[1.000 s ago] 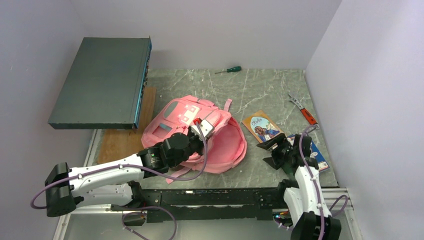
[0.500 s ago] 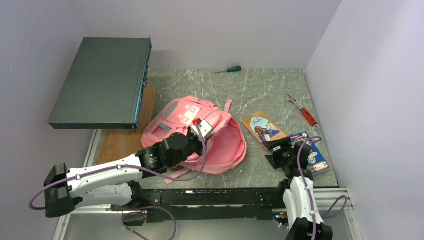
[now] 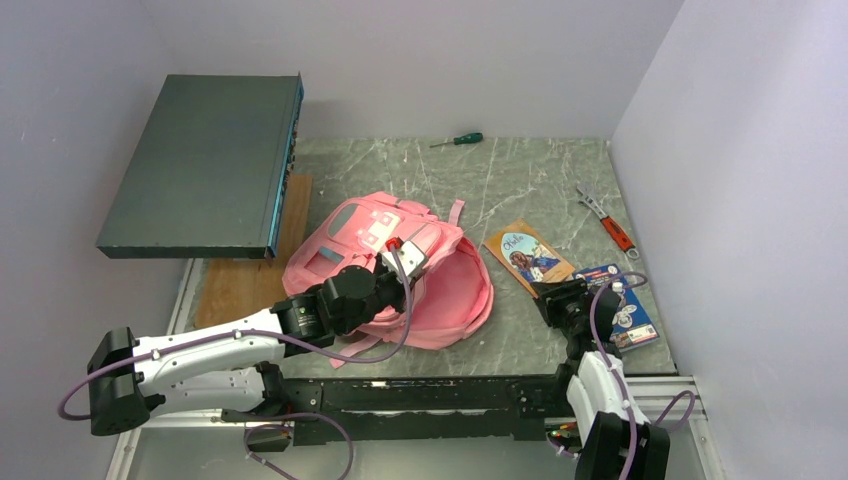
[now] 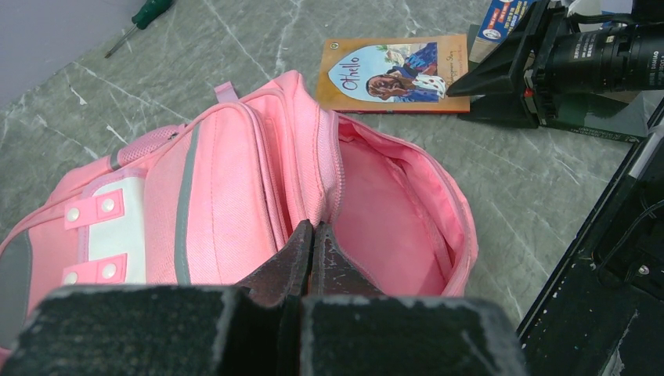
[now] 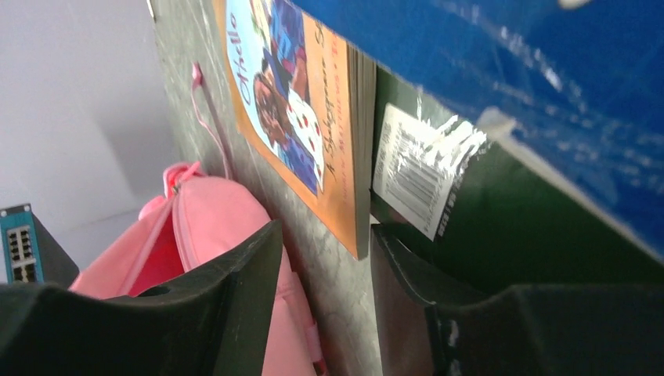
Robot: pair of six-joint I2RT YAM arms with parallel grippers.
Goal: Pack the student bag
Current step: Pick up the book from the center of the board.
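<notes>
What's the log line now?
left end effector: shut on student bag rim | right end effector: closing, straddling Othello book corner

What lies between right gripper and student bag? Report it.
A corner of the Othello book, then bare tabletop up to the student bag, in the right wrist view.

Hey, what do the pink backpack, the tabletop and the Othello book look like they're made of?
Pink backpack: soft woven fabric, matte; it shows weave, stitched seams and folds.
Tabletop: probably marble or marble-look laminate, smooth, grey-green with white veins.
Othello book: paperback, thin printed card cover over paper pages.
</notes>
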